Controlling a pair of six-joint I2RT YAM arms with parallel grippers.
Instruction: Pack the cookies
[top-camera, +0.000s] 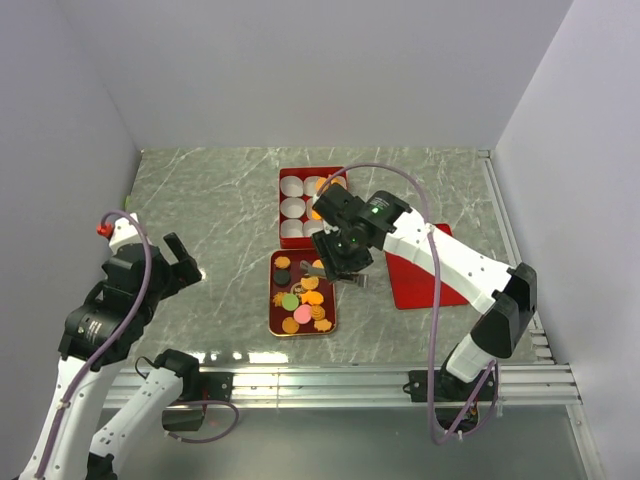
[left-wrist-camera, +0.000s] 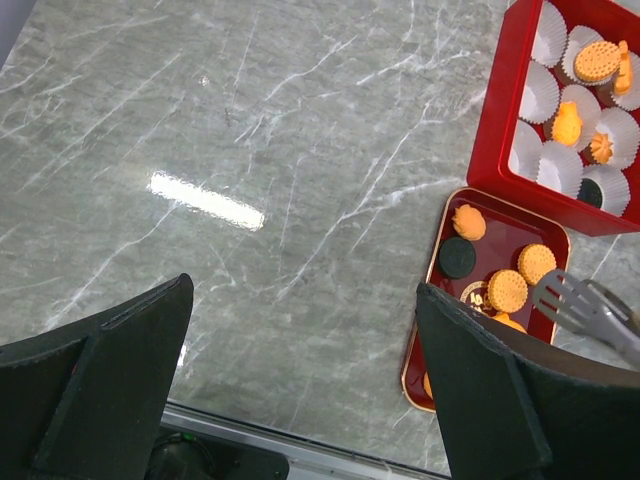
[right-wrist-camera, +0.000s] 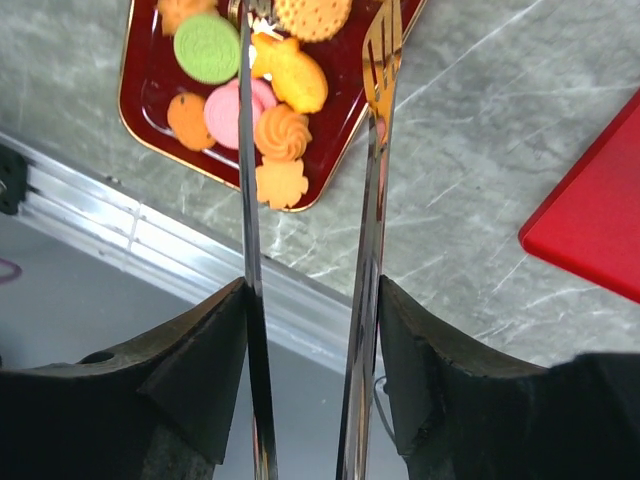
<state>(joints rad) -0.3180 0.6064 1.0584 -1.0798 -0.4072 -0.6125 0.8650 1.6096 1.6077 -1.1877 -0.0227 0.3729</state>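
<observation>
Where the grey, white-veined marble-look table (top-camera: 220, 200) spreads glossy under the arms, a deep red box (top-camera: 281, 205) stands near the middle, filled with fluted white paper cups (top-camera: 292, 207), several of them already bearing orange biscuits. A flat red lid (top-camera: 410, 285) lies near it to the right. Just in front of the box sits a smaller rectangular tray (right-wrist-camera: 145, 75), dark red with a thin gold rim, where most of the cookies (right-wrist-camera: 282, 133) lie: ridged rounds, a piped swirl, a flower shape (orange chiefly, with one green, one pink and one dark). The left gripper (left-wrist-camera: 305, 300) hangs over bare table well to the left, its black fingers spread wide and holding nothing. The right gripper (right-wrist-camera: 312, 320) pinches slim polished metal tongs (right-wrist-camera: 375, 150) between its pads, the tongs' slotted tips parted over the tray.
</observation>
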